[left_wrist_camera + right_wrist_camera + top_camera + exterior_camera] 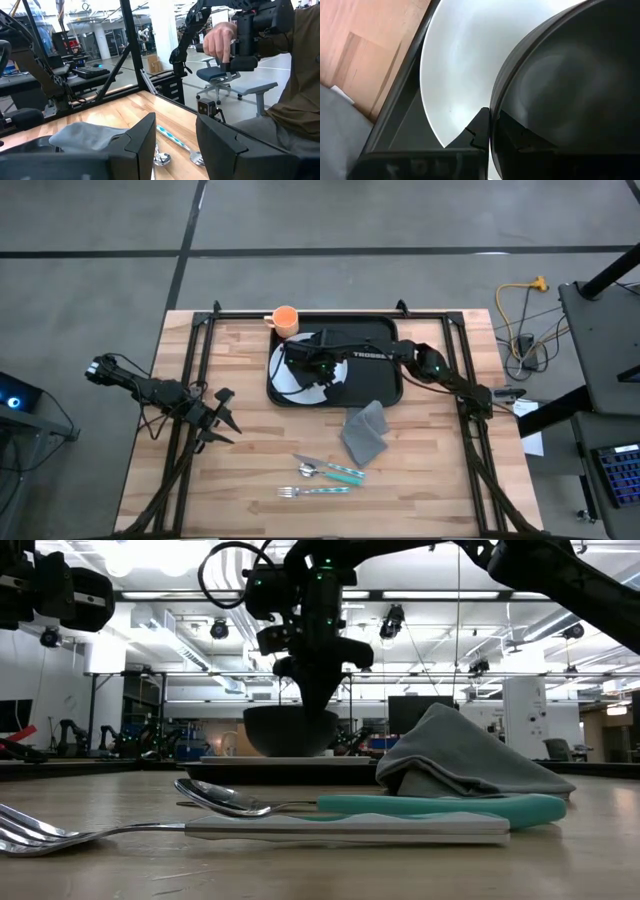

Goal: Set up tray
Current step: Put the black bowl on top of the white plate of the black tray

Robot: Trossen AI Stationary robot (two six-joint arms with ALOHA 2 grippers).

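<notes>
The black tray [385, 392] lies at the table's far middle with a round white plate [290, 385] on its left half. My right gripper [318, 367] is over the plate, shut on a dark bowl [290, 730]. The bowl's base is down at the plate; whether it touches I cannot tell. In the right wrist view the bowl [565, 85] fills the right side above the plate [460, 60]. My left gripper [222, 415] is open and empty at the table's left, clear of everything. My right gripper holds the bowl by its rim [495, 107], one finger [479, 131] outside the wall and the other inside. The fingers come from above, pointing down. The bowl sits upright below them, over the white plate.
An orange cup [285, 319] stands at the tray's far left corner. A folded grey napkin [365, 432] lies just near of the tray. A teal-handled spoon [330, 471] and a fork [315, 491] lie near the front. A person [300, 90] sits beyond the table's edge.
</notes>
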